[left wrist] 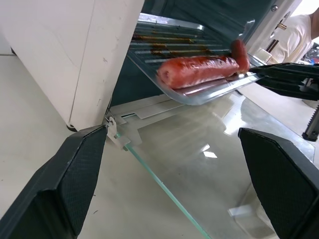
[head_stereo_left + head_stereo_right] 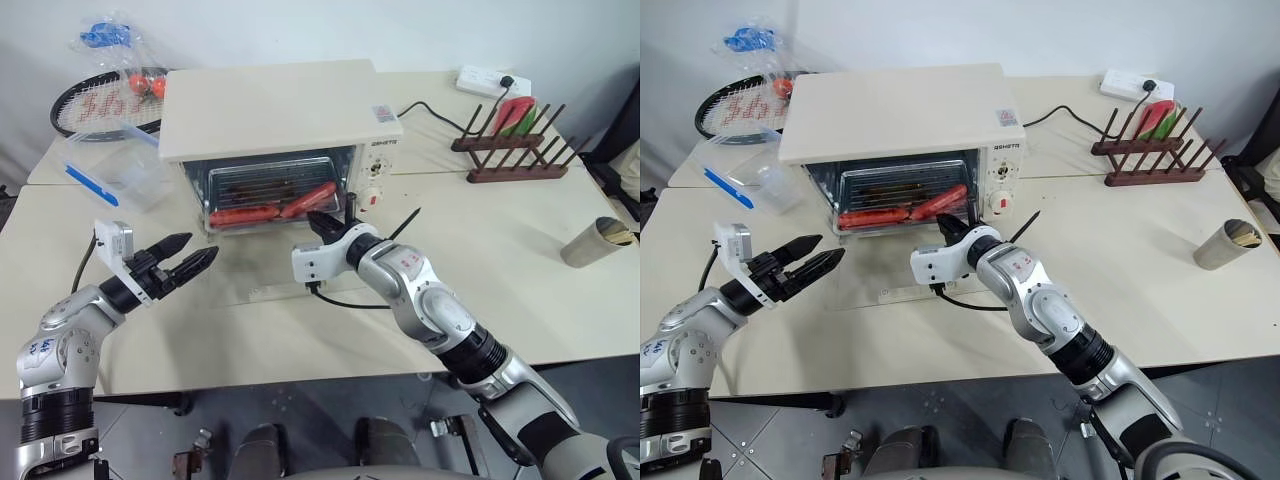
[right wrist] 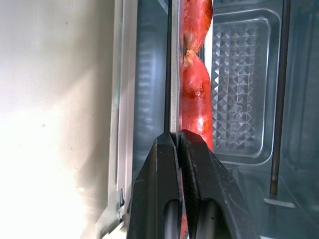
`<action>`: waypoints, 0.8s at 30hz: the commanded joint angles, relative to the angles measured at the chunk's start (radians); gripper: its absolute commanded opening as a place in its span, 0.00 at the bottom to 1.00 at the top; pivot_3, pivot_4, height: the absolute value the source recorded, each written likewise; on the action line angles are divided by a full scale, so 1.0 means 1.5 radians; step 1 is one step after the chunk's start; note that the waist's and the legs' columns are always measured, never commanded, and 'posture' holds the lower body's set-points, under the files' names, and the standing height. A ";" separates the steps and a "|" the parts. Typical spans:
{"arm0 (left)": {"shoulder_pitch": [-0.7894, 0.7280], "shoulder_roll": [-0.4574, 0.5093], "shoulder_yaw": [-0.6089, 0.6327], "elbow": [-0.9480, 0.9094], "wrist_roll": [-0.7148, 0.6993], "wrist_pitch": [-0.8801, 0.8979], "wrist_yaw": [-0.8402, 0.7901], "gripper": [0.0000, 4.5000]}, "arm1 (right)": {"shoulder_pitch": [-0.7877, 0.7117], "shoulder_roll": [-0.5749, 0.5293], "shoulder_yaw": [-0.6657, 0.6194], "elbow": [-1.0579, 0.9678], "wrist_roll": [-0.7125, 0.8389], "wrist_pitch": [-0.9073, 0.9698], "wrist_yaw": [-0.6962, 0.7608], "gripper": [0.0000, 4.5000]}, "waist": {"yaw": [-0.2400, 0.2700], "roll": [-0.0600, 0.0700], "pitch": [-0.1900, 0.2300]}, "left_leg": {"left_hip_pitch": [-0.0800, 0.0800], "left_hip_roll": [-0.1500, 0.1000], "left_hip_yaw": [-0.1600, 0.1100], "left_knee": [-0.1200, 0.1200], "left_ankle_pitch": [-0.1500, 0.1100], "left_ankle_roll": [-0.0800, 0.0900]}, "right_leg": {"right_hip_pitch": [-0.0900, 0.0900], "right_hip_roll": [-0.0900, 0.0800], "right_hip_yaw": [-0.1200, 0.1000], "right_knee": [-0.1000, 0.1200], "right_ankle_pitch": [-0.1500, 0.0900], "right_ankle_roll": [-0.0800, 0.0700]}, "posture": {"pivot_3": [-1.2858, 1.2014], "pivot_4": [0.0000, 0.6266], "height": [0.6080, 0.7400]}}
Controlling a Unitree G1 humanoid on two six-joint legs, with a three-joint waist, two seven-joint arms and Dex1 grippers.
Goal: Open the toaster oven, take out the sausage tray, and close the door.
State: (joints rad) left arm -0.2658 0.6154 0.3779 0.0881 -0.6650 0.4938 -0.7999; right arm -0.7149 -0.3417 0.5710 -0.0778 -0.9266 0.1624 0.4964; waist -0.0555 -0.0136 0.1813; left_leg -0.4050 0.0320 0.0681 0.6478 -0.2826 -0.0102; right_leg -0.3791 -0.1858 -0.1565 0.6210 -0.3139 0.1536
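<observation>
The cream-white toaster oven [image 2: 270, 105] stands at the back of the table. Its glass door [image 2: 255, 270] is swung down flat onto the tabletop. The shiny sausage tray [image 2: 235, 182] sticks partway out of the oven mouth above the door, with red sausages [image 2: 308, 200] along its front. My right gripper [image 2: 322, 222] is shut on the tray's front rim [image 3: 173, 74], beside a sausage [image 3: 197, 84]. My left gripper [image 2: 195, 258] is open with nothing in it, near the door's left corner and short of the tray [image 1: 164, 50].
A clear plastic box with blue clips [image 2: 110, 170] sits left of the oven, with a racket [image 2: 100, 105] and tomatoes [image 2: 148, 85] behind it. At the back right are a wooden dish rack [image 2: 515, 145] and a power strip [image 2: 490, 80]. A cup [image 2: 595, 240] stands far right.
</observation>
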 commanded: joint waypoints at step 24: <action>-0.030 0.027 0.032 0.010 -0.026 0.049 -0.017 1.00 | 0.080 -0.012 -0.046 -0.202 -0.044 -0.012 0.061 0.00 | 0.004 0.000 0.000 | 0.000 0.000 0.000 0.000 0.000 0.000 | 0.000 0.000 0.000 0.000 0.000 0.000 | 0.52 0.24 1.00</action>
State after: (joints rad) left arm -0.2890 0.6361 0.3922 0.1072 -0.6763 0.5666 -0.8211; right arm -0.5882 -0.3634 0.5286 -0.2783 -0.9682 0.1737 0.6066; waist -0.0496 -0.0136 0.1813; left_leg -0.4050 0.0320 0.0682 0.6485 -0.2826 -0.0103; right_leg -0.3788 -0.1858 -0.1565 0.6211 -0.3139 0.1535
